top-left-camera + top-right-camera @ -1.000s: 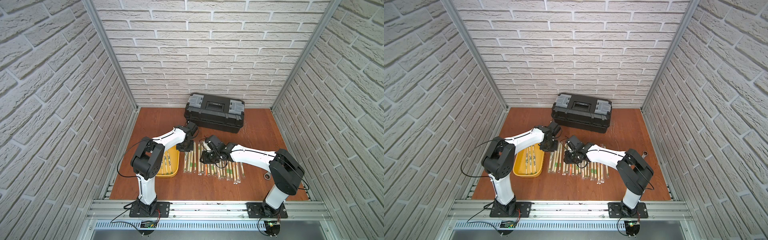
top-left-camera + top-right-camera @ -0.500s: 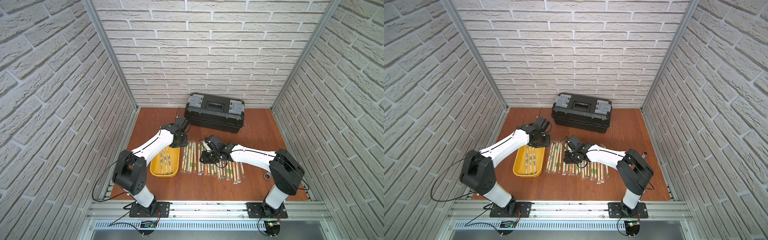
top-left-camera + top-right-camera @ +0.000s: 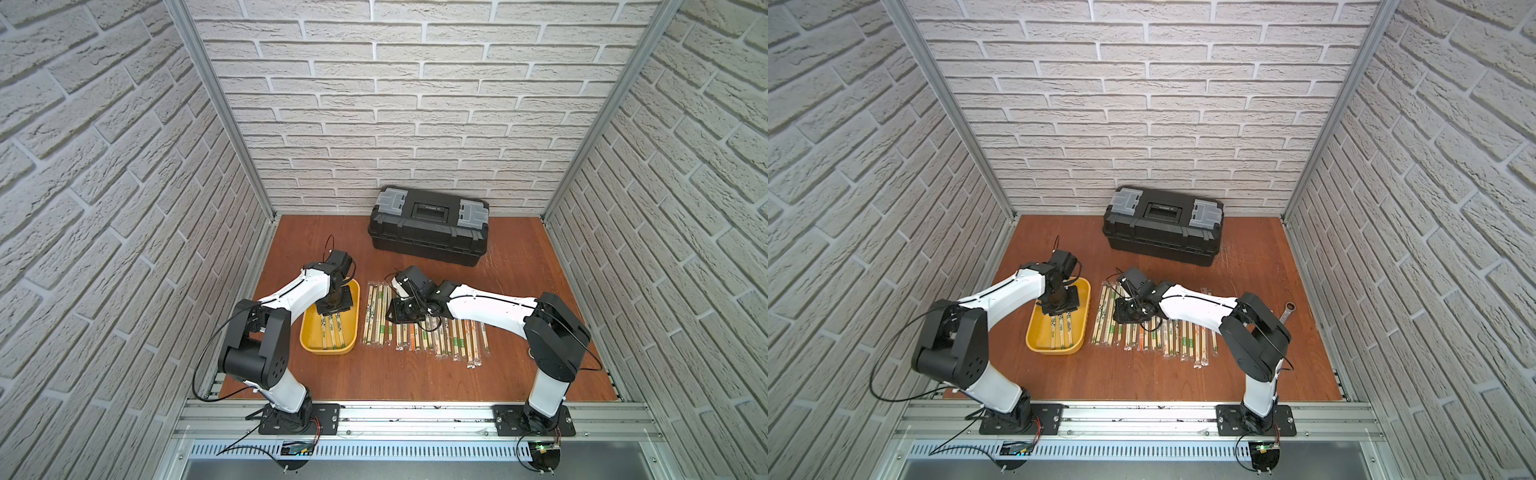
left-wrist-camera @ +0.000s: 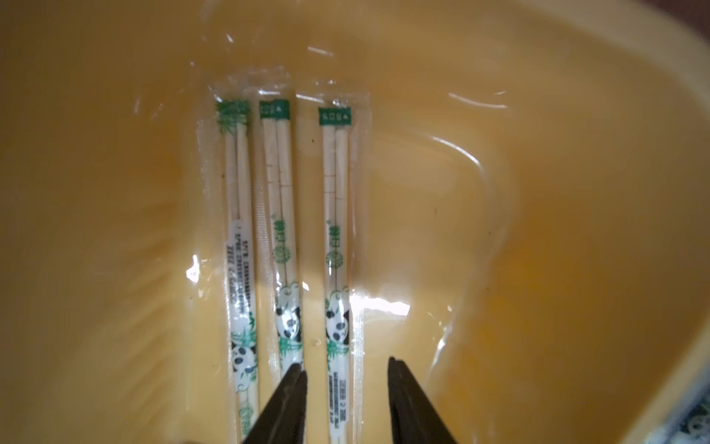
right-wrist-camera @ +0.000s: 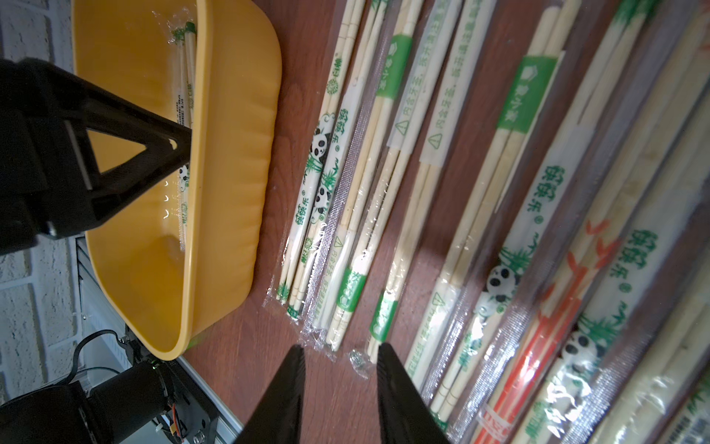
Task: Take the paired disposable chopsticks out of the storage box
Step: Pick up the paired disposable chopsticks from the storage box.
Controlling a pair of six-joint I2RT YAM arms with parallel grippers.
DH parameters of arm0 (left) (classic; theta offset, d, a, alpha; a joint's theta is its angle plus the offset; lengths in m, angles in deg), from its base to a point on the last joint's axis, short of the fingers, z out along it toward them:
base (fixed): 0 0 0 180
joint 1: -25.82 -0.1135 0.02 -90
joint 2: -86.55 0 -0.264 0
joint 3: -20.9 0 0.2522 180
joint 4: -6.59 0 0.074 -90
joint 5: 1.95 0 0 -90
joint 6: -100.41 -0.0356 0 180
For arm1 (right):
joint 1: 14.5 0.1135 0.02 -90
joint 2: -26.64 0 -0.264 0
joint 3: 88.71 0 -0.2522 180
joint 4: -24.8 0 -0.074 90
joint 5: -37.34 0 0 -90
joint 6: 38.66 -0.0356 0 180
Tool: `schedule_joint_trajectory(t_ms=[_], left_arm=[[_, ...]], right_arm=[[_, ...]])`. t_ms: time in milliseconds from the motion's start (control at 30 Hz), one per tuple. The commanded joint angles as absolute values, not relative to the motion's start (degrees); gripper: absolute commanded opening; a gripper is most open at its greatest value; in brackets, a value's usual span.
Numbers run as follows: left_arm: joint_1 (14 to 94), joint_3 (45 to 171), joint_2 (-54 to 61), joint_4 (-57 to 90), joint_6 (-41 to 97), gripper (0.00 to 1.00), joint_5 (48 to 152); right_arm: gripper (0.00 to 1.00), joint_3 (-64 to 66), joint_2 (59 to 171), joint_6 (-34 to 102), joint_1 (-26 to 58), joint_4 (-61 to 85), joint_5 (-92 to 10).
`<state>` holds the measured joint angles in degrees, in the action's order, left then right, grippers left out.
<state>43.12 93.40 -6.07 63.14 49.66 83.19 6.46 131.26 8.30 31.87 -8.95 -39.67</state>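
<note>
Nearest, the shallow yellow plastic storage box (image 3: pixel 328 351) holds three thin pale bamboo chopstick pairs (image 4: pixel 282 215) in clear panda-print sleeves, side by side. The left gripper (image 4: pixel 344 374) — over the laid-out row (image 3: pixel 440 340) a second ago — is back inside, jaws parted astride one pair, not yet pinching: another pick looks imminent. The right gripper (image 5: pixel 340 351) hovers part-open, empty.

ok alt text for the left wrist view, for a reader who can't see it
Three pale bamboo chopstick pairs in clear panda-print plastic sleeves lie side by side on the floor of a shallow yellow plastic tray. The left end effector straddles one outer pair with its black fingertips apart.
</note>
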Motion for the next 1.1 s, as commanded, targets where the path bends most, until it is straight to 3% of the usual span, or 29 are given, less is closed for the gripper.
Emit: schedule_joint_trajectory(t_ms=[0,433,733,1067], left_arm=[[42.7,93.0,-7.8,60.6,49.9,0.38,84.2],[41.9,92.2,-12.5,60.3,51.2,0.33,83.3],[41.8,90.7,-11.6,59.2,51.0,0.00,83.6],[41.2,92.3,-4.2,63.2,49.9,0.00,82.4]], right_arm=[[0.34,4.6,132.2,8.9,32.3,-9.2,-39.3],[0.34,1.2,135.2,9.1,32.5,-9.4,-38.9],[0.34,-3.5,139.6,8.0,33.4,-9.1,-37.8],[0.34,-9.9,146.5,6.4,35.4,-9.0,-35.6]])
